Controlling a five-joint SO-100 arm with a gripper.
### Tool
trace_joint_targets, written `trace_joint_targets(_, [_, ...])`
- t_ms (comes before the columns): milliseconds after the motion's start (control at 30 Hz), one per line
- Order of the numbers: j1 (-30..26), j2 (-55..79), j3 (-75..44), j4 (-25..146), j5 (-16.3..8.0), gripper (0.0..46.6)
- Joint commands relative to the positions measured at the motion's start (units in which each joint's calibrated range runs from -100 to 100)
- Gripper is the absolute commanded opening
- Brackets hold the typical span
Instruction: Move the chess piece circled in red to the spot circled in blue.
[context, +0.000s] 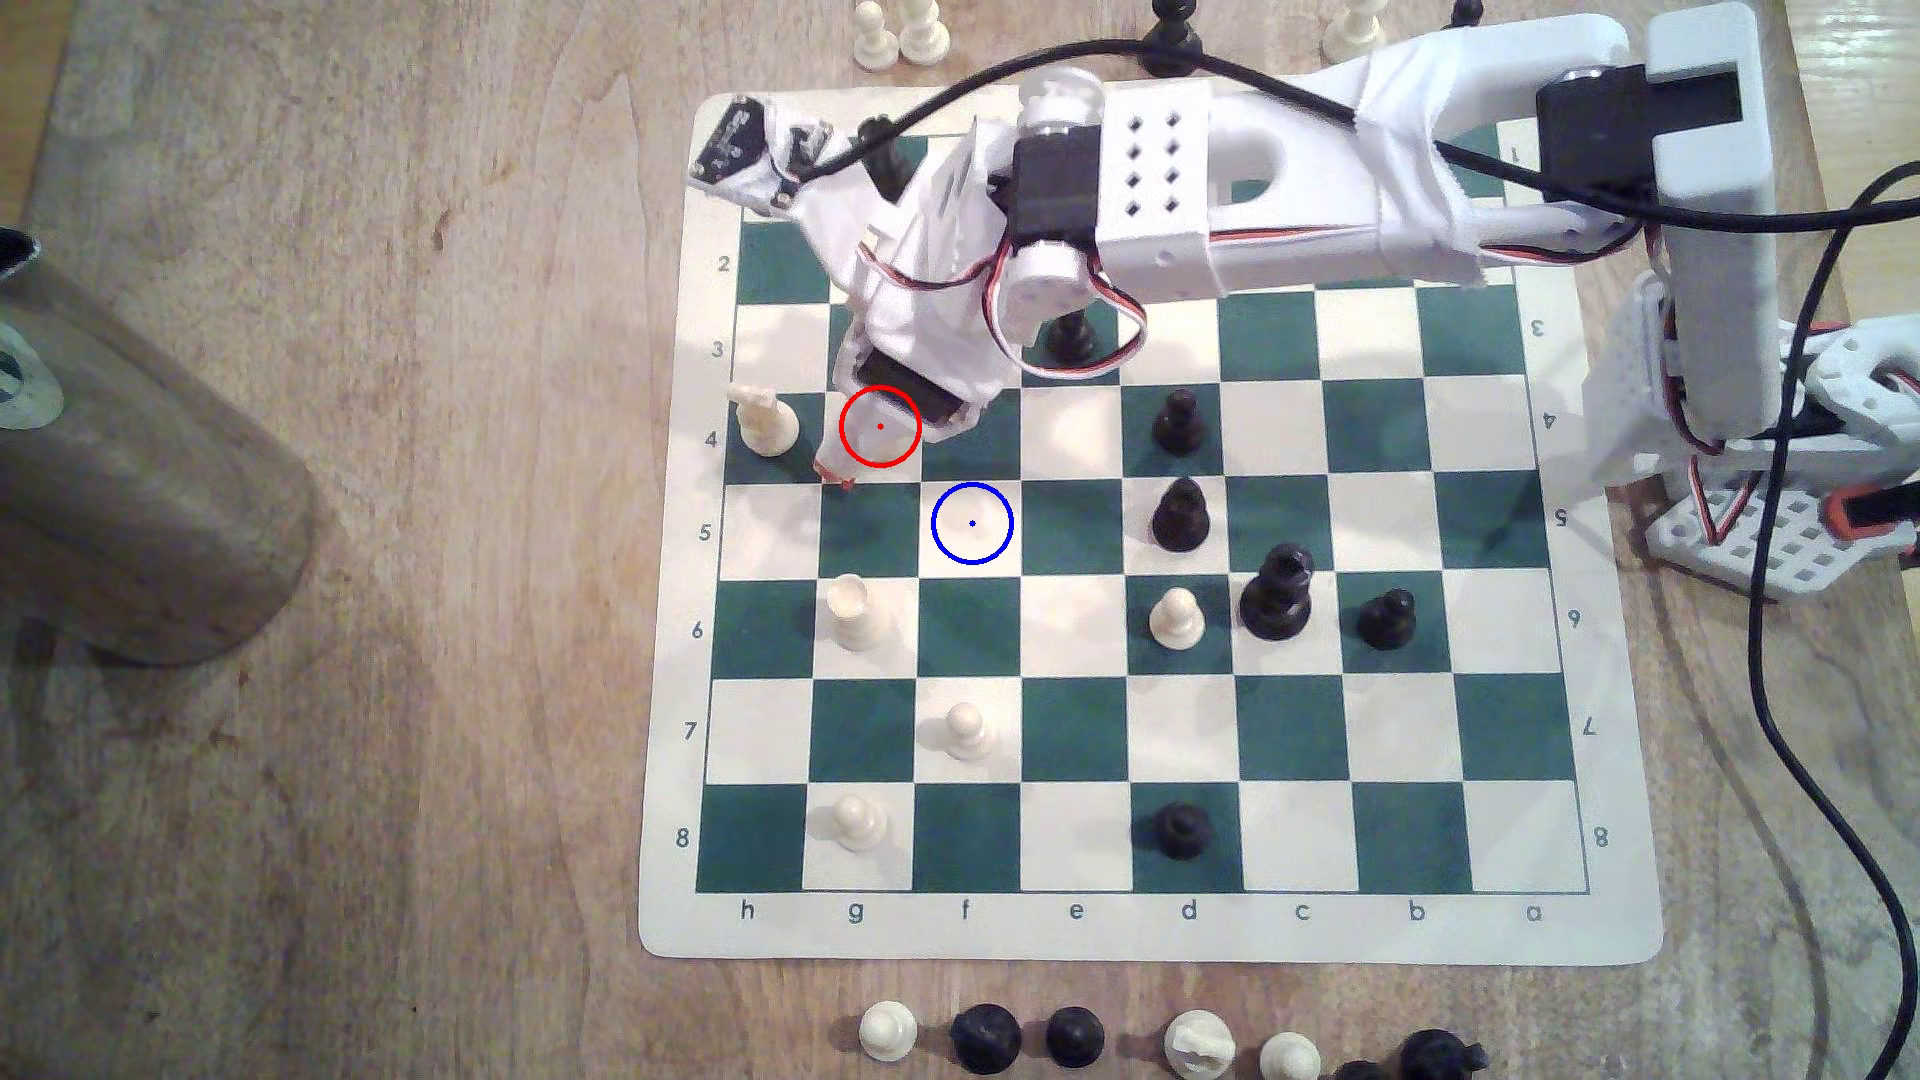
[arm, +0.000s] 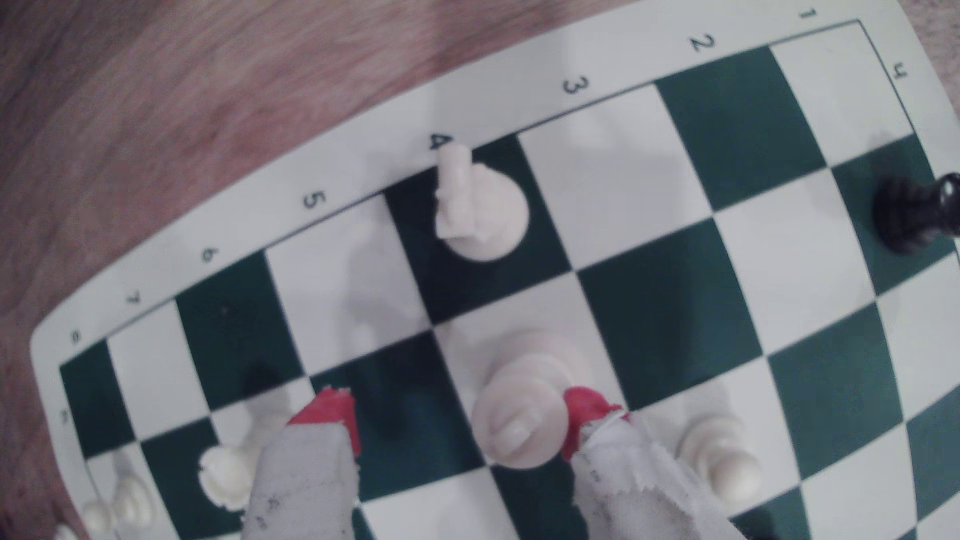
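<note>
In the lower middle of the wrist frame the small, light, hard, smooth bishop (arm: 522, 415) stands between the wide-open tool (arm: 462, 423); grip its slim body, above the base.

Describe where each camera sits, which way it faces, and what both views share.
Exterior view: overhead, looking down on the chessboard; the white arm reaches in from the exterior view's right.
Wrist view: on the wrist, looking down past the open hand, one red fingertip beside the cream bishop.
Shared: the horse-headed cream piece on the dark row-4 edge square.
</note>
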Motion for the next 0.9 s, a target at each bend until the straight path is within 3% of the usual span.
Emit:
trace_joint_targets(0, [-0.42, -1.88, -0.86, -0.87, -0.15, 20.1])
trace_joint_targets(167, [-0.42, -2.05, -0.86, -0.95, -0.15, 17.8])
trace_joint_targets(533, [0.20, -2.90, 0.04, -2.34, 0.00, 17.0])
trace_joint_targets(667, [0.12, -3.24, 0.50, -2.34, 0.10, 10.7])
trace_joint_targets(767, [-0.03, -3.49, 0.68, -2.34, 0.10, 1.8])
trace_joint_targets(867, [-0.03, -3.92, 0.95, -2.42, 0.00, 0.3])
